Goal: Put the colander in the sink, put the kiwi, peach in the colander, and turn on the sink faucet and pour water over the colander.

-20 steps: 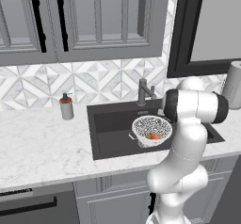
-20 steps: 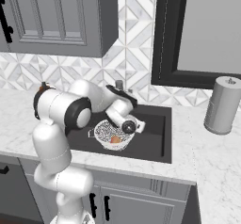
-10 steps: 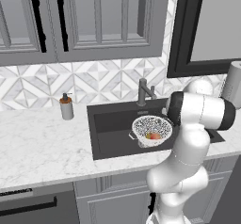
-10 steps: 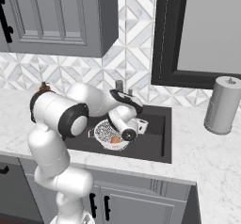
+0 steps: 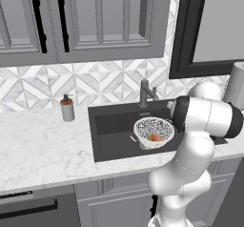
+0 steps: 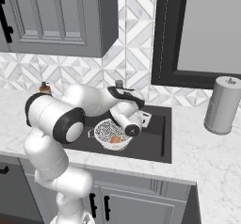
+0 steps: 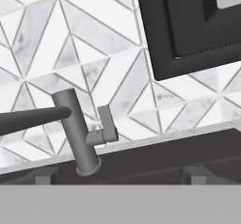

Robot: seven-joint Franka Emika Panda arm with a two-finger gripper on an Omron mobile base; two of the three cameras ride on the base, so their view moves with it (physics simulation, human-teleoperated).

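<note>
The white mesh colander [image 5: 153, 129] [image 6: 111, 132] rests in the dark sink [image 5: 114, 128] [image 6: 157, 138]. Inside it lies the orange-red peach [image 5: 157, 138] [image 6: 115, 140], with the kiwi [image 5: 151, 136] a small greenish patch at its left. My gripper [image 6: 144, 119] hovers just right of the colander over the basin, largely masked by my own arm. Its camera faces the back wall. There the dark faucet [image 7: 77, 136] [image 5: 144, 93] stands upright, spout pointing left and side lever [image 7: 108, 124] on its right. Two fingertips, wide apart, rise at the bottom of the hand view.
A soap-pump bottle [image 5: 67, 109] [image 6: 44, 87] stands on the marble counter [image 5: 43, 149] left of the sink. A paper-towel roll [image 6: 221, 104] [image 5: 236, 84] is at the right. A black window frame [image 7: 188, 30] hangs above the backsplash, and grey cabinets [image 5: 71, 21] at upper left.
My hand has drawn away from the colander to the right and turned toward the back wall. The elbow has swung right. Colander and fruit stay put.
</note>
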